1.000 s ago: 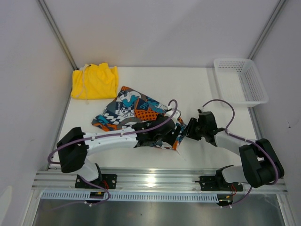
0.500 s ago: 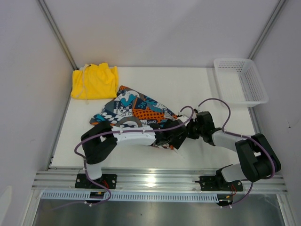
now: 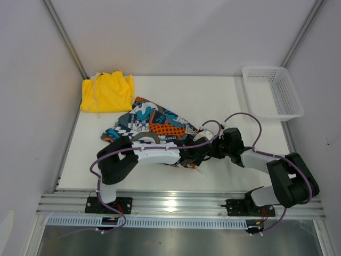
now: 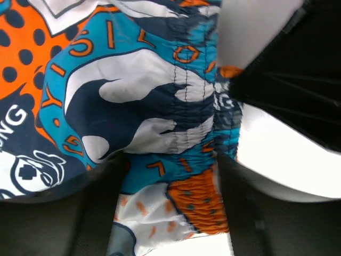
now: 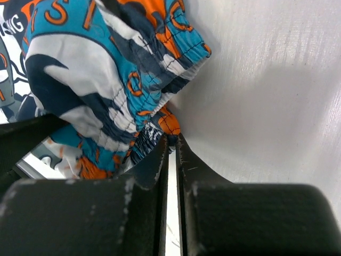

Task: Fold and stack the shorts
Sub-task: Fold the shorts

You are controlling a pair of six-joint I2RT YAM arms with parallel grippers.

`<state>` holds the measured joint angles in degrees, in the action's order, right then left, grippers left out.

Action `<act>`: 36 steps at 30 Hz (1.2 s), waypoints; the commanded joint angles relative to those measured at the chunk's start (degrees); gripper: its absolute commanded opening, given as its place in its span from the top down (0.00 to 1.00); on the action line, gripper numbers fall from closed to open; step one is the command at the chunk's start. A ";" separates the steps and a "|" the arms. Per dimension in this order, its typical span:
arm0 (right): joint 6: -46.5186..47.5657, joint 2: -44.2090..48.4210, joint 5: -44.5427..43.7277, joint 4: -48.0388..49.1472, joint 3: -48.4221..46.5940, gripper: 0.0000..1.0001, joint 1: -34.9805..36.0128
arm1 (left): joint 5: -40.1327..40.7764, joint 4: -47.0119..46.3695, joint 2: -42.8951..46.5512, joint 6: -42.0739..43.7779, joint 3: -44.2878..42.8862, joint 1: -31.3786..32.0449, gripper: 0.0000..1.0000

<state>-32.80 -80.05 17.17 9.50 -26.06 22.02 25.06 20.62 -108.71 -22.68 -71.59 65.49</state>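
Top external: print shorts (image 3: 154, 121) partly under L arm (image 3: 152, 154)

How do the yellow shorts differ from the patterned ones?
The yellow shorts are plain; the patterned shorts are teal, orange, black and white. The yellow shorts lie compact and untouched far left; the patterned shorts lie rumpled, pinched by the right gripper. Both rest on the table.

From above, the left arm (image 3: 154, 154) hides the near edge of the printed shorts (image 3: 154, 120), both wrist views crop that cloth, and the left pincer (image 4: 168, 170) shows its fingers (image 4: 58, 218) as dark blurs.
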 commanded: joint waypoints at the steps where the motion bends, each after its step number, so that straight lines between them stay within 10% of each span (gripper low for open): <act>1: 0.36 1.83 0.67 1.75 0.84 1.00 0.30 | 5.61 2.14 -1.68 -1.93 -3.90 0.07 0.33; 9: -0.07 2.00 0.06 1.93 0.67 1.00 -0.31 | 1.85 -0.22 -2.92 -0.09 -1.72 0.68 0.78; 13: -0.78 0.95 1.90 2.28 -0.04 1.00 -1.71 | 2.45 -4.79 1.90 0.26 3.29 2.09 0.83; 21: -1.13 -0.02 3.49 3.33 0.05 1.00 -2.51 | 2.36 -5.42 5.08 -0.17 5.15 2.53 0.34; 36: -1.39 0.16 3.84 4.12 0.49 1.00 -2.51 | 5.44 -6.03 -0.71 2.02 -3.20 2.53 0.31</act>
<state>-34.04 -79.85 20.43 10.26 -25.58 19.75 29.08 15.79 -108.29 -22.28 -72.27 67.66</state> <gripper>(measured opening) 0.063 0.695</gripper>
